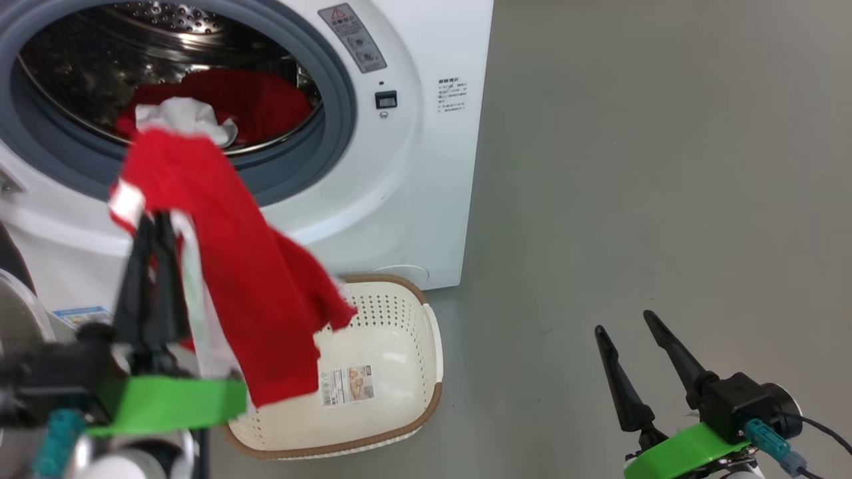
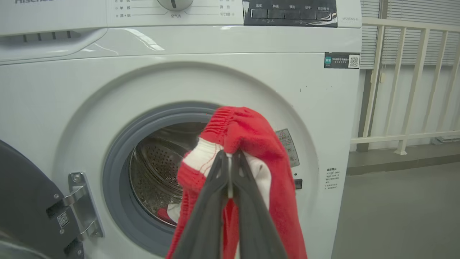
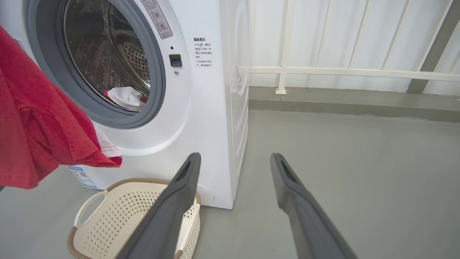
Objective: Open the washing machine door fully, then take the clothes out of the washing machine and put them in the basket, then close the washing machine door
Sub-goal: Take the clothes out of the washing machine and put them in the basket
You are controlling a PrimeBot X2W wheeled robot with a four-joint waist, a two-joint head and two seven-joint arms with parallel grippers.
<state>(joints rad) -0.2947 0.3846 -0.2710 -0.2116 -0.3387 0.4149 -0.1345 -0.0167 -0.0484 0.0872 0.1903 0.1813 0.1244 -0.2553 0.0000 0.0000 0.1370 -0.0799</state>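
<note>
Head view: left tool (image 1: 154,223) clamped on red garment (image 1: 253,279); basket (image 1: 399,313) on floor, lower right of it; right tool (image 1: 624,322) fingers apart, holding nothing. Left wrist view: washing machine (image 2: 179,72) ahead of tool, washing machine door (image 2: 25,201) swung open, lower left. Right wrist view: remaining clothes (image 3: 124,97) in drum, upper left of tool.

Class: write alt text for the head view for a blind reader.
The left gripper holds a red-and-white garment before the washing machine, more clothes in its drum. A basket stands on the floor; the right gripper is open.
</note>
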